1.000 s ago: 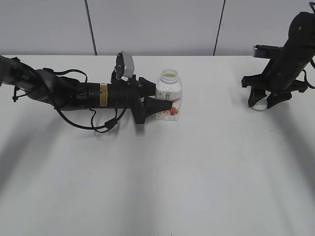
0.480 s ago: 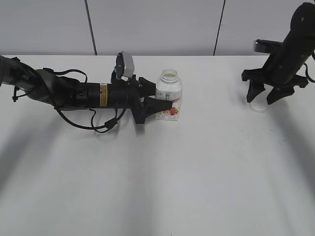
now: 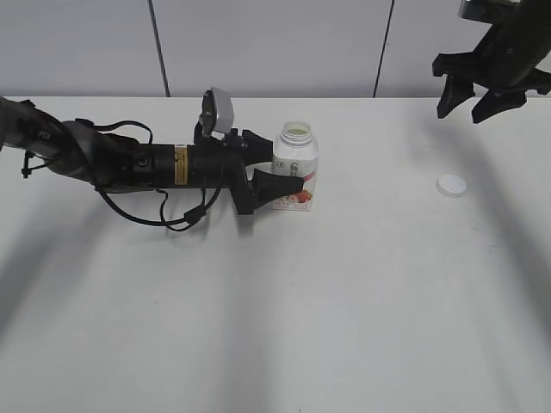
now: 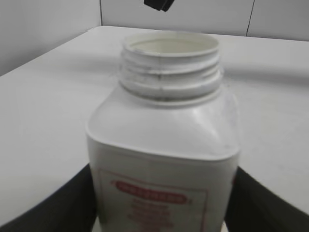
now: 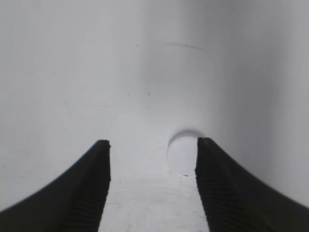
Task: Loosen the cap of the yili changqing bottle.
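The yili changqing bottle [image 3: 295,167] stands upright mid-table, white with a pink-red strawberry label, its neck open and capless. It fills the left wrist view [image 4: 164,140]. My left gripper [image 3: 280,172] lies level along the table and is opening around the bottle's body, one black finger on each side [image 4: 161,203]. The white cap [image 3: 450,185] lies flat on the table at the right, apart from the bottle. It shows in the right wrist view [image 5: 183,154]. My right gripper [image 3: 472,101] is open and empty, raised well above the cap [image 5: 153,159].
The white table [image 3: 344,301] runs to a grey panelled wall [image 3: 275,43] at the back. The left arm and its cables [image 3: 129,172] lie across the table's left half.
My right gripper let go of the cap on the table and rose up and away from it. The left gripper and the bottle have not moved from their places.
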